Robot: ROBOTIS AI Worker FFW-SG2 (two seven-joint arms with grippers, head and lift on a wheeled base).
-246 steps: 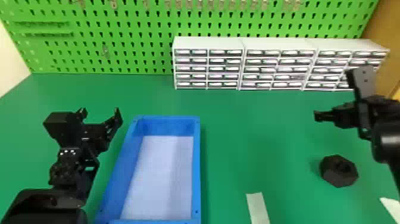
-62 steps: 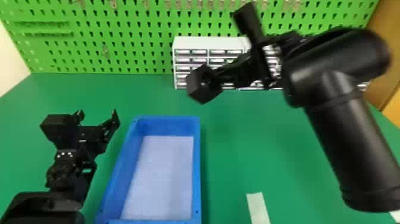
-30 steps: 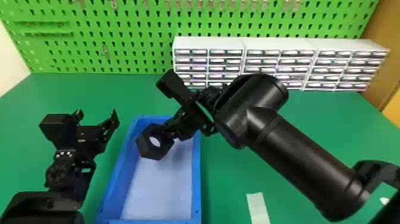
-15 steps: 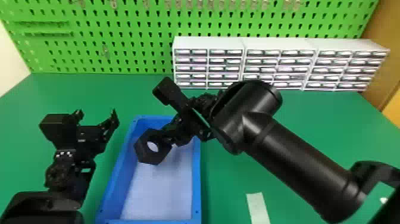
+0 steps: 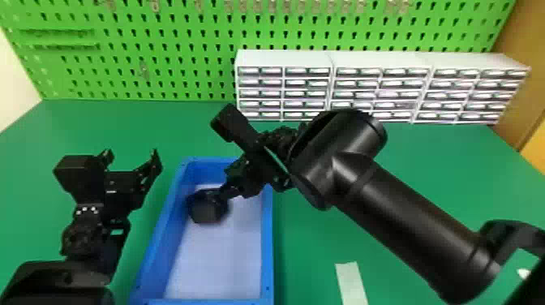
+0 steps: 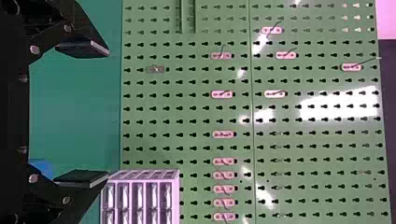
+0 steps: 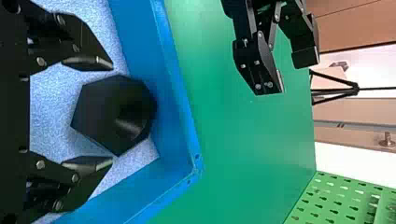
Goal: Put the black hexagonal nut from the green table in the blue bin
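**Black hexagonal nut [image 5: 207, 207] let go inside the blue bin [image 5: 267, 243], just off the tips of the spread right end effector [image 5: 226, 192]**

Head view: blue bin on the green surface [image 5: 438, 174], in front of the white drawer units [image 5: 284, 59]. Nut inside the far part of the bin, toward the left wall. Right arm [image 5: 397, 207] reaching in over the right wall, end effector pointing down and leftward at the nut. Left arm [image 5: 61, 278] parked outside the bin's left side, its end effector [image 5: 131, 155] empty and spread. Right end effector clearly the nearer to the nut.

Left wrist view: two fingers wide apart, nothing between them, green pegboard [image 6: 187, 116] ahead.

Right wrist view: fingers parted, with gaps on both sides of the nut. Nut straight ahead, partly between the tips and partly beyond, close to a bin wall. Hard to tell whether flat on the bottom or tilted, or which way the hole's axis points. Placing seemingly all but done; likely next, a straight withdrawal back along the finger line and up over the rim, without nudging the nut.
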